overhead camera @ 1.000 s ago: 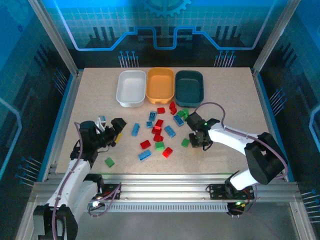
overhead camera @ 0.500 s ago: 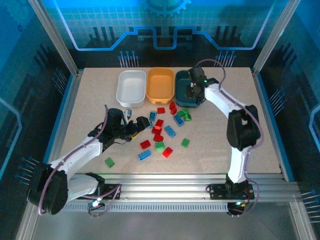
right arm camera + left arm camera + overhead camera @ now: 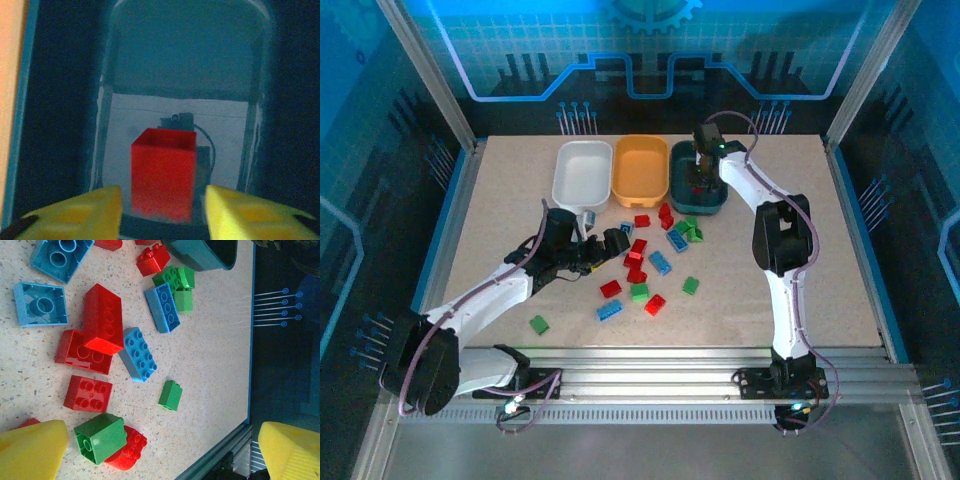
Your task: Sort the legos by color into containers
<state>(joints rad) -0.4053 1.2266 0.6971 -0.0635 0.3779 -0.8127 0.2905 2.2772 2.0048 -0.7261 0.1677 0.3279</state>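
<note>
Red brick [image 3: 162,172]: looked light, rigid, slick; pinch flat sides.
Right gripper [image 3: 163,200]: stood apart around it.
Left gripper [image 3: 162,440]: gaped wide.

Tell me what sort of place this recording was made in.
Probably a robot-lab test cell: an aluminium frame with blue graphic wall panels encloses a speckled tabletop, where toy bricks and three trays are laid out.

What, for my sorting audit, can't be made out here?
Top view: contents of the dark teal tray, hidden by the right gripper.
Right wrist view: blurred red brick; whether it rests on the tray floor is unclear.
Left wrist view: corner red brick, mostly behind a yellow finger.
</note>
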